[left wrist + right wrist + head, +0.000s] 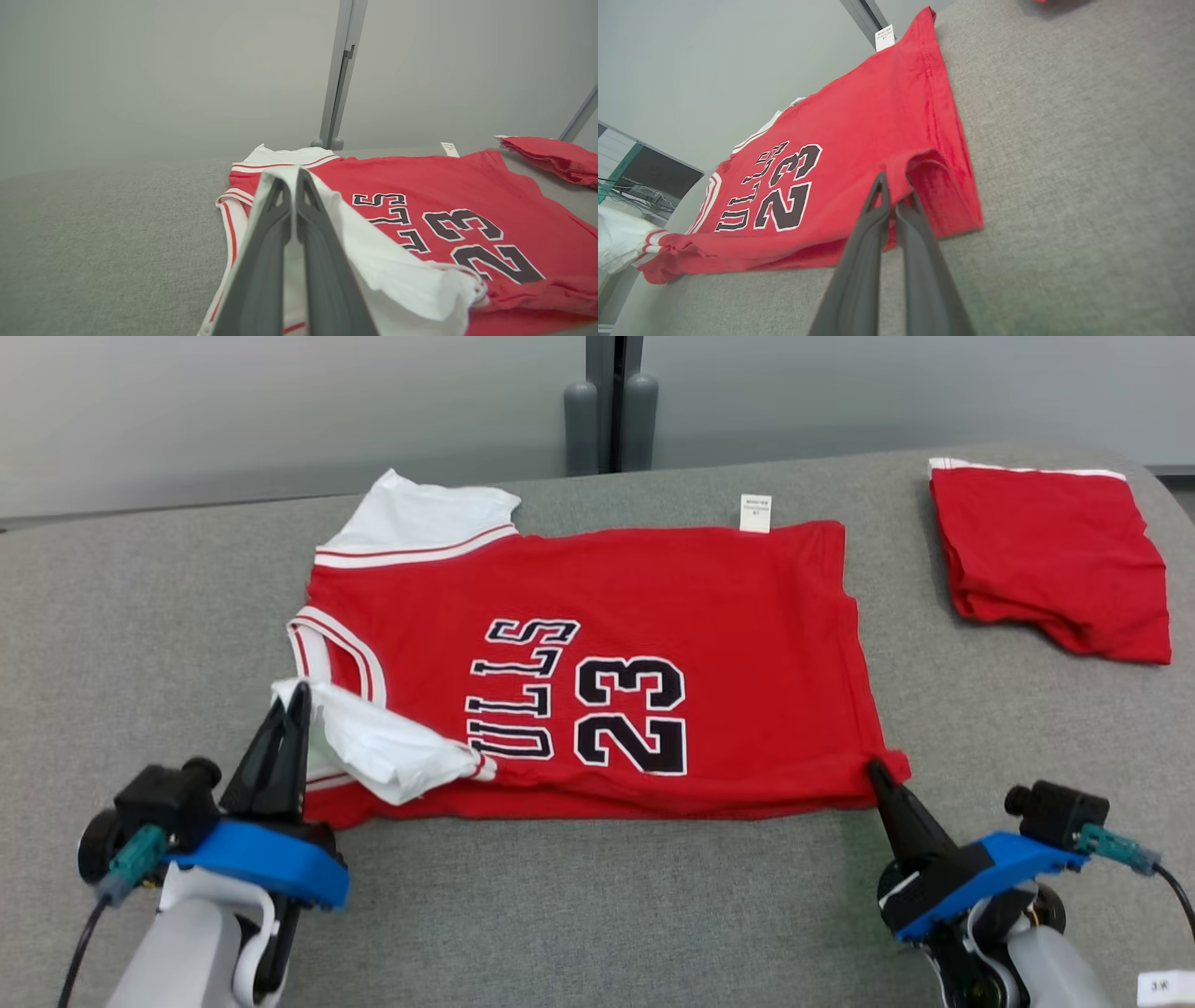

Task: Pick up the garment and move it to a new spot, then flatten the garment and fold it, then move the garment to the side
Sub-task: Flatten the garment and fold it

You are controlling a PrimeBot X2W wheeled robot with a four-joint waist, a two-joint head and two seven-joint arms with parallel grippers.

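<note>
left fingers [297,698] clenched on the white sleeve [392,751] at the near-left corner of the jersey [747,644]; sleeve cloth pinched between the tips and raised a little off the counter [597,905]; the rest of that sleeve drapes back over the red front and covers the start of the lettering, so the print reads ULLS 23

right fingers [876,770] clenched on the near-right hem corner; in my right wrist view the red cloth is bunched and humped up around the tips, with a small open fold just beside them

jersey lies spread across the middle of the grey counter, collar end to my left, hem to my right, print facing up; near long edge looks doubled, more than one red layer showing there; far sleeve [420,518] lies flat at the far-left corner; white care tag [755,512] sticks out past the far edge

folded red garment [1055,560] sits at the far right of the counter, well apart from the jersey; grey post [611,401] stands behind the counter's far edge
</note>
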